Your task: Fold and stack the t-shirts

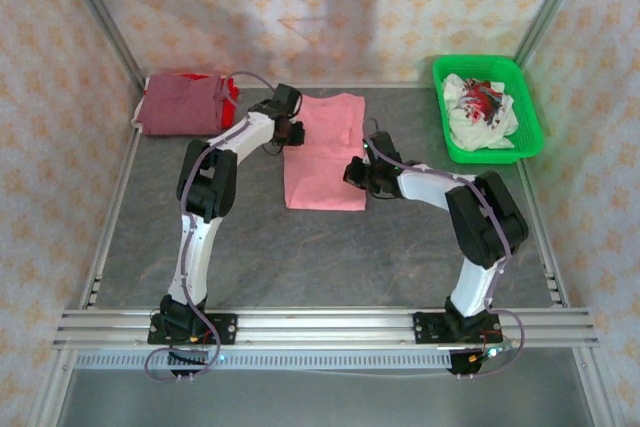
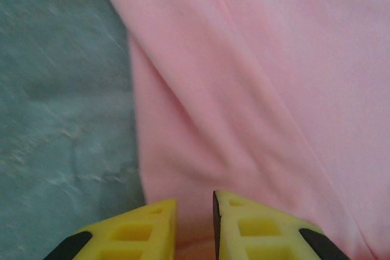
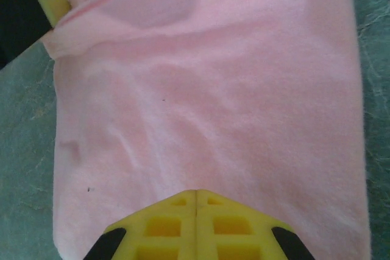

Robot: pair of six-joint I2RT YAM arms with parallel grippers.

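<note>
**Both grippers sitting on the pink shirt, next fold coming up**

Pink shirt (image 1: 325, 152) is lying on the far half of the table (image 1: 300, 247), near the middle, already narrowed into a long strip running away from the arms. Left gripper (image 2: 195, 202) is sitting on its left edge toward the far end. Its fingers are standing a little apart with the pink cloth below showing between them, so it is not clamped on the shirt. Right gripper (image 3: 196, 194) is resting at the right edge around the middle, fingers pressing fully together over the cloth. Whether a layer is caught in there, cannot tell.

Maroon shirt (image 1: 178, 105) is lying in the far left corner, with the red shirt (image 1: 228, 97) peeking out at its right side, touching it. Green basket (image 1: 487, 60) is sitting far right, well apart, holding crumpled white and red cloth.

My guess is the step in hand is folding the strip end over end. Doing it well:
- Both grips are worth checking first. If one is empty, one side will be going up alone and the fold will be skewing.
- Both pinches should be taking every layer, not just the top one.
- The two grippers are not sitting level along the strip, so they should be travelling together with the cloth taut between them.
- Lifting low is better, so the resting half is not getting dragged.
- The edges should be lining up before either gripper is letting go
</note>
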